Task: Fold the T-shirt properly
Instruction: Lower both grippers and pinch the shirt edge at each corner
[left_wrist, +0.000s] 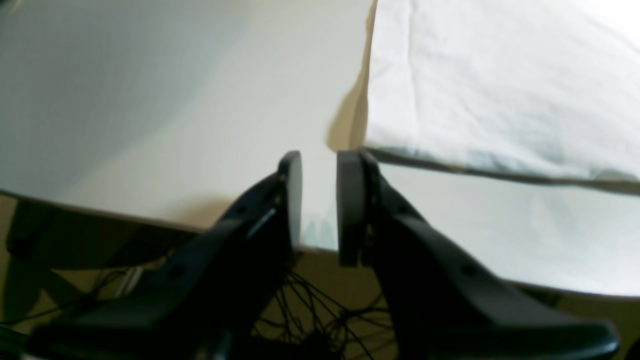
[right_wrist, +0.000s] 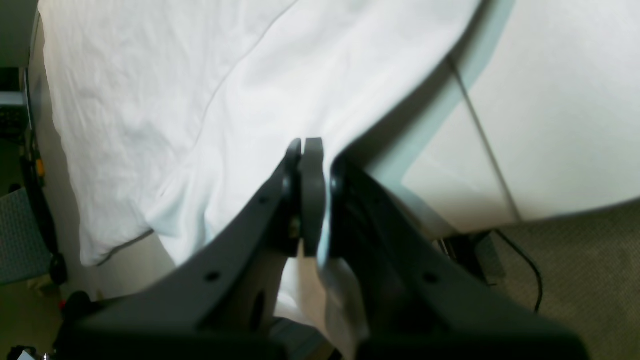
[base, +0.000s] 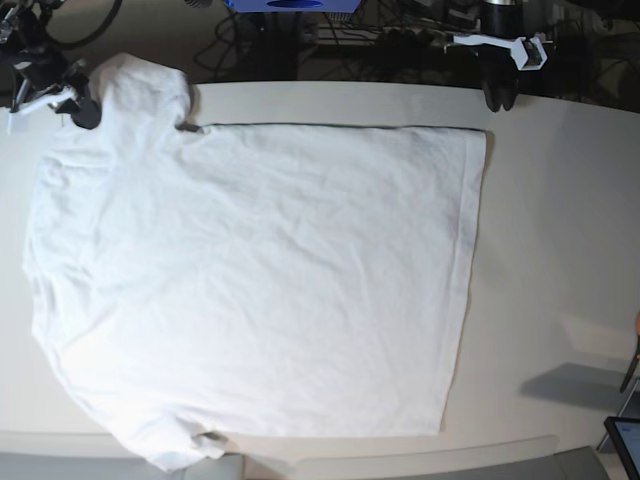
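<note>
Overhead, T-shirt (base: 270, 280) spread flat, no readable print, right hand (right_wrist: 316, 150) seemingly pinching its fabric, left hand (left_wrist: 319, 165) slightly parted, empty.

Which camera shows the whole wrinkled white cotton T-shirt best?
The base view: the white cotton T-shirt lies spread out, nearly all visible. The left wrist view shows only a corner; the right wrist view shows part, fabric pinched in the right gripper.

No text, label, brand, number or sign is readable in any view.
</note>
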